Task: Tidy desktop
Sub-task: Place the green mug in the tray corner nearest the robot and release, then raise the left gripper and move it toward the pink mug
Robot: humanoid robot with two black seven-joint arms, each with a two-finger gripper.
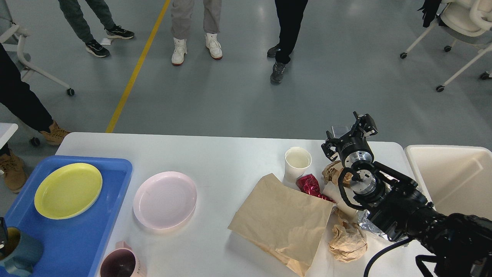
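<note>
The white desktop (215, 154) carries a pink plate (165, 200), a pink mug (121, 265), a white paper cup (297, 163), a flat brown paper bag (282, 221), a red foil wrapper (309, 184) and crumpled brown paper (348, 242). My right gripper (348, 132) is open and empty, held above the table's far edge just right of the paper cup. Only a dark finger (2, 231) of my left gripper shows at the left edge. It reaches into a blue mug (23, 254) in the blue tray (77, 246).
A yellow plate (68, 190) lies in the blue tray. A cream bin (453, 181) stands off the table's right end. My right arm covers part of the litter pile. Several people stand on the floor beyond the table, and wheeled chairs stand at the far right.
</note>
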